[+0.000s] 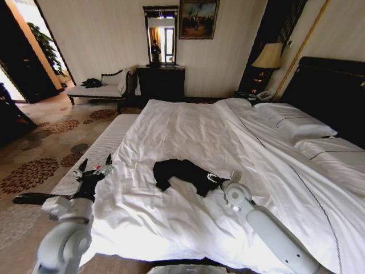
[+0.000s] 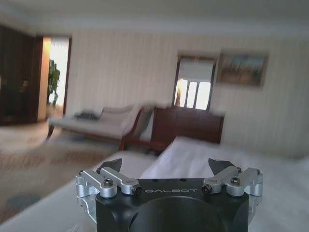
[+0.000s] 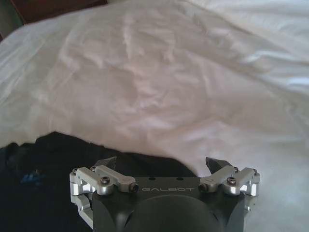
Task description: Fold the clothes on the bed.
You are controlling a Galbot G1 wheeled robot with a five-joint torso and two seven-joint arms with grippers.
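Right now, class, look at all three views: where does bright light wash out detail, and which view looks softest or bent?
Head view: daylight blows out the doorway, and straight edges bow outward. Left wrist view: the room behind the open left claw is soft, the mirror glaring. Right wrist view: the bed sheet is dim but its wrinkles still show, the clothes nearly featureless black by the open right claw.

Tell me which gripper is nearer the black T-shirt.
Right. The right gripper is open at the black T-shirt's edge on the bed. The left gripper hovers open off to the shirt's left, near the bed's side edge.
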